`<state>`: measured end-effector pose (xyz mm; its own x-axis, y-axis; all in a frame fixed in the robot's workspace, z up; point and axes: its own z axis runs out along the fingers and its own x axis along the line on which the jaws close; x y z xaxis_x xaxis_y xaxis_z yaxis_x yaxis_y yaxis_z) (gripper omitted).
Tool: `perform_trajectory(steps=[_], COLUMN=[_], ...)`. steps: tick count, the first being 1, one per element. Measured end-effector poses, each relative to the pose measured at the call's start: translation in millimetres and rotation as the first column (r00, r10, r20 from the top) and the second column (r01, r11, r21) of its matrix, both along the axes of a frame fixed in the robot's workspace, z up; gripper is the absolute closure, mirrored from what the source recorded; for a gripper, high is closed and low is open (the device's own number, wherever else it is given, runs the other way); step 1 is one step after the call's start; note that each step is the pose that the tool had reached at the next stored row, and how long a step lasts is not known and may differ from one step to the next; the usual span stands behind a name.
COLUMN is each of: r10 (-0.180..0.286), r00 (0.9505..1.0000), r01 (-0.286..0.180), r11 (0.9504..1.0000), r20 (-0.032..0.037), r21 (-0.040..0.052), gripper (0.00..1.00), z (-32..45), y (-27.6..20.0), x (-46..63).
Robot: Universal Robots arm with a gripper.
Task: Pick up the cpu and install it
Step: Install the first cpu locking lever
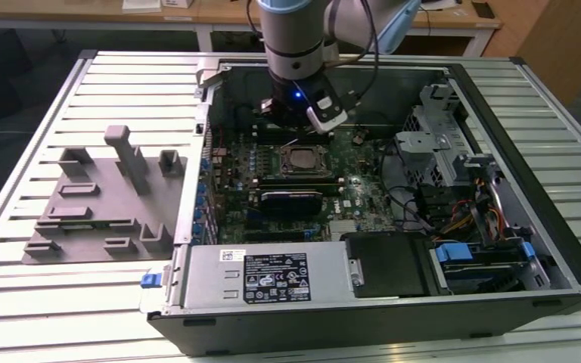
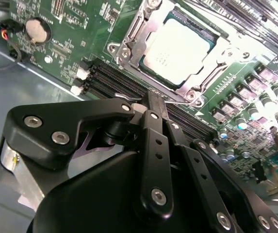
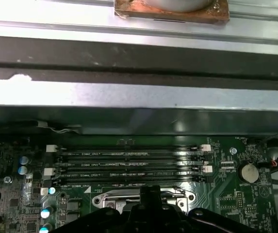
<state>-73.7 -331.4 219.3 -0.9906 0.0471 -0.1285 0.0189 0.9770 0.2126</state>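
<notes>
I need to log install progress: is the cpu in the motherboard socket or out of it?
In. The cpu lies flat inside the socket frame in the second wrist view, silver top up, with the gripper beside it, not holding it.

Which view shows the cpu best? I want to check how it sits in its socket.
The second wrist view: the cpu lies flat in the socket frame, its silver top plainly seen. In the exterior view the cpu is a small square on the motherboard, just below the arm.
</notes>
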Motion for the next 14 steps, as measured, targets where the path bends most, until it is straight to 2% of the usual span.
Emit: perform_trajectory(steps=[3,9,14], r10=[-0.029,-0.052,-0.06], r00=[0.9996,0.9986,0.9982], r01=[0.029,0.052,0.06], r11=[0.9996,0.9986,0.9981], r20=[0.0001,0.0003,0.0006], r21=[-0.0008,-0.0025,-0.0108], gripper=[0.89,0.89,0.89], z=[-0.9,-2.8,-5.1], y=[0.4,2.5,3.5], x=[0.2,1.5,2.0])
